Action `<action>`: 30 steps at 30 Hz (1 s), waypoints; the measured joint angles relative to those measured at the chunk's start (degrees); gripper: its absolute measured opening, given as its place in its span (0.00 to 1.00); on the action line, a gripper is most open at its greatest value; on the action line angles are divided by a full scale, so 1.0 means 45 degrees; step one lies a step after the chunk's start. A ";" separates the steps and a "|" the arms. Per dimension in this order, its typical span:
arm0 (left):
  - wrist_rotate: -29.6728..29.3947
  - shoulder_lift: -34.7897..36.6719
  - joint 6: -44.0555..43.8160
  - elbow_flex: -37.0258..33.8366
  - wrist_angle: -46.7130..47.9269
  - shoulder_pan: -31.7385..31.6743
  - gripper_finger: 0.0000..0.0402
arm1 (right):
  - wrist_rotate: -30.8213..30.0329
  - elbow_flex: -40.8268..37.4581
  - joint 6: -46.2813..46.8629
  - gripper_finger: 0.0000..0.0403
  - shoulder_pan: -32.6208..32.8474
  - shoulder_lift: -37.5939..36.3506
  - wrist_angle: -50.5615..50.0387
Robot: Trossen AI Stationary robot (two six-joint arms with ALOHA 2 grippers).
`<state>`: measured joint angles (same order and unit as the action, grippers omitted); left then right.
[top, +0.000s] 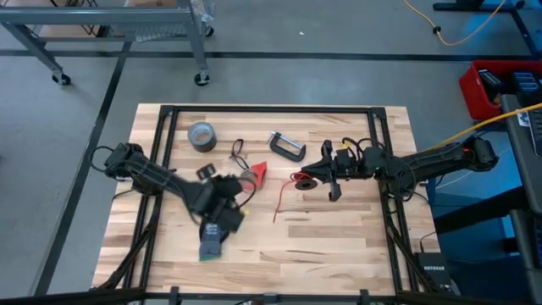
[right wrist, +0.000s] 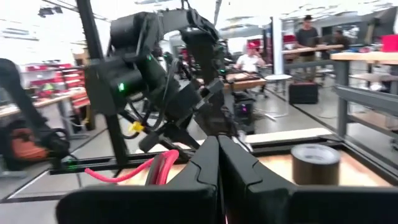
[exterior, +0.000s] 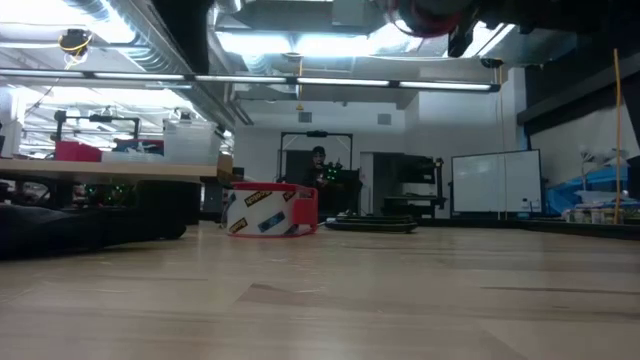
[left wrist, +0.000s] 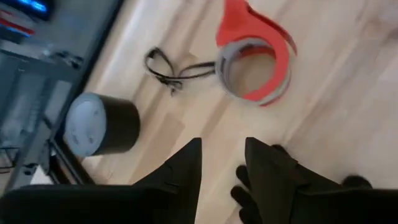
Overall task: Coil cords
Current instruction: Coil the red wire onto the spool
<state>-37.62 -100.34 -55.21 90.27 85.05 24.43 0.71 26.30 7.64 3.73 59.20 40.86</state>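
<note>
My right gripper point(top: 306, 180) is shut on the red cord point(top: 284, 199) above the table's middle. The cord's bunched part also shows at the top of the low view point(exterior: 430, 18). The black looped cord point(top: 237, 152) lies flat on the table beyond the left gripper and shows in the left wrist view point(left wrist: 166, 68). My left gripper point(left wrist: 224, 146) is open and empty. It hovers left of centre point(top: 216, 191), near the red-edged tape ring point(left wrist: 255, 68). My right gripper pinches a bunch of red cord strands point(right wrist: 160, 168) between its two shut fingers. The fingers lie about level and point toward the table's left. The bunch is held up off the table, and one strand point(top: 278, 210) trails down from it toward the wood.
A grey duct-tape roll point(top: 201, 135) stands at the far left, and a C-clamp point(top: 286, 146) lies at the far middle. The red-edged tape ring point(top: 254, 174) sits between the two grippers. A dark glove point(top: 212, 241) lies near the left arm. People stand in the room beyond the table.
</note>
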 joint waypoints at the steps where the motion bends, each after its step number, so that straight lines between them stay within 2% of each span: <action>1: -0.0496 0.0090 -0.0696 -0.0247 0.0005 0.0365 0.29 | 0.0130 0.0000 0.0005 0.01 0.0000 -0.0054 0.0004; 4: -0.2500 0.0357 -0.3369 -0.1050 -0.0279 0.1482 0.29 | 0.0550 0.0000 0.0005 0.01 0.0000 -0.0200 0.0010; 7: -0.5497 0.0468 -0.6759 -0.2101 -0.0872 0.2566 0.29 | 0.1113 0.0000 0.0005 0.01 0.0000 -0.0244 -0.0002; 9: -0.7595 0.0463 -0.8900 -0.2949 -0.1950 0.3091 0.29 | 0.1473 0.0000 0.0005 0.01 0.0000 -0.0244 -0.0040; 11: -0.9109 0.0463 -1.0242 -0.3969 -0.3721 0.3357 0.29 | 0.1731 0.0000 0.0003 0.01 0.0005 -0.0244 -0.0103; 13: -0.9574 0.0443 -1.0988 -0.4987 -0.6188 0.3396 0.29 | 0.1800 0.0000 0.0005 0.01 0.0015 -0.0244 -0.0186; 15: -0.9505 0.0408 -1.1103 -0.6020 -0.9164 0.3201 0.29 | 0.1803 0.0000 0.0005 0.01 0.0015 -0.0244 -0.0185; 17: -0.9325 0.0288 -1.0428 -0.6894 -1.2239 0.2908 0.29 | 0.1804 0.0000 -0.0031 0.01 0.0015 -0.0244 -0.0194; 20: -0.8914 -0.0058 -0.8286 -0.7838 -1.6186 0.2369 0.29 | 0.1861 0.0004 -0.0132 0.01 0.0015 -0.0239 -0.0454; 24: -0.7824 -0.0572 -0.4905 -0.8271 -2.0224 0.1536 0.29 | 0.1995 0.0005 -0.0416 0.01 0.0015 -0.0171 -0.1182; 30: -0.3571 -0.1092 0.2366 -0.8269 -2.5958 0.0447 0.24 | 0.1997 0.0001 -0.0525 0.01 0.0010 0.0032 -0.1882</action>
<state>-53.69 -105.25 -44.56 53.06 -31.76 26.44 9.69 26.31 5.28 3.77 59.35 32.39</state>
